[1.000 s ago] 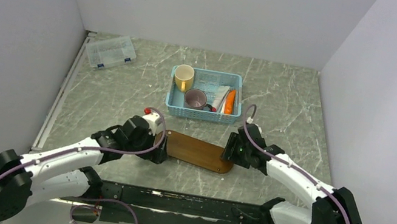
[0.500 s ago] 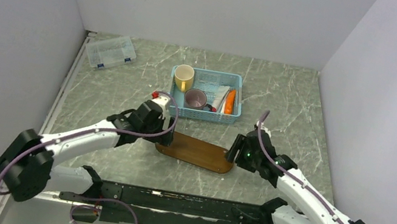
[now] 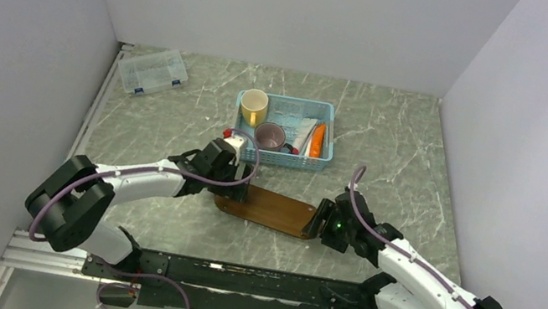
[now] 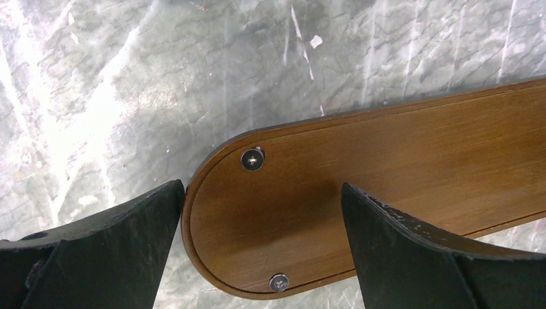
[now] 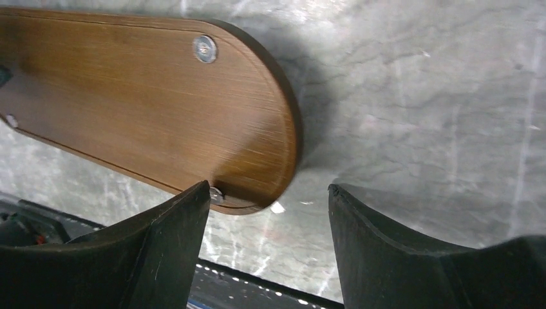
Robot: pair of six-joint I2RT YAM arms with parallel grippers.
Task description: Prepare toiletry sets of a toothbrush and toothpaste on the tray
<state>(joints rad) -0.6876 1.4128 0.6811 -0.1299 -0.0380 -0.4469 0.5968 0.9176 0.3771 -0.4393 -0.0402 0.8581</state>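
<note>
My left arm has stretched forward and my right has pulled in. Nearest, my right gripper [image 5: 269, 193] gapes empty over the tray's [image 3: 269, 209] right end. My left gripper [image 4: 261, 196], also spread and empty, straddles its left end. If I swing toward the basket [image 3: 320, 165] beyond, a finger could knock the tray askew.
</note>
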